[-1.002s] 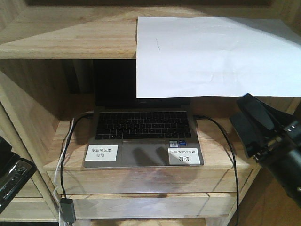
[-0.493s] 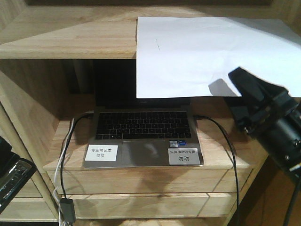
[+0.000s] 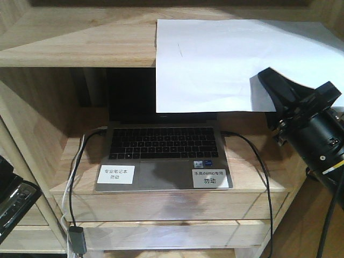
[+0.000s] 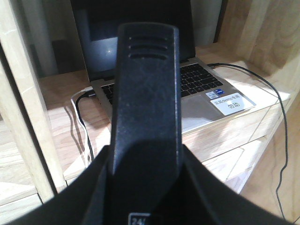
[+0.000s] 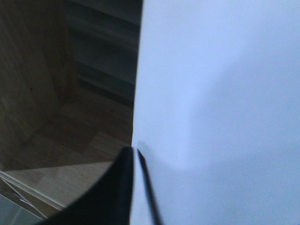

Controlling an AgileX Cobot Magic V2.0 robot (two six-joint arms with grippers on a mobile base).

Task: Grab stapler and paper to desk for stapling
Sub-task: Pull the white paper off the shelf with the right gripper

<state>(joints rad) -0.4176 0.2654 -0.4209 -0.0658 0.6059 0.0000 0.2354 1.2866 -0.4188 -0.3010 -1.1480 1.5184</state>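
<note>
The white paper (image 3: 215, 59) lies on the upper shelf and hangs over its front edge, in front of the laptop screen. My right gripper (image 3: 266, 86) is at the sheet's lower edge, right of its middle. In the right wrist view the paper (image 5: 225, 93) fills the right half and its edge runs into the narrow slit of the right gripper (image 5: 137, 152), which is shut on it. The black stapler (image 4: 147, 93) stands upright in my left gripper (image 4: 145, 157), which is shut on its sides. The desk is out of view.
An open grey laptop (image 3: 161, 150) sits on the light-wood shelf unit (image 3: 80, 45), with black cables (image 3: 258, 161) trailing off both sides. A wooden upright (image 4: 23, 117) stands close to the left of the stapler. Drawers lie below the laptop.
My right gripper has risen from beside the laptop shelf up to the paper's lower edge, right of its middle, and now covers part of it. The left arm has not moved.
</note>
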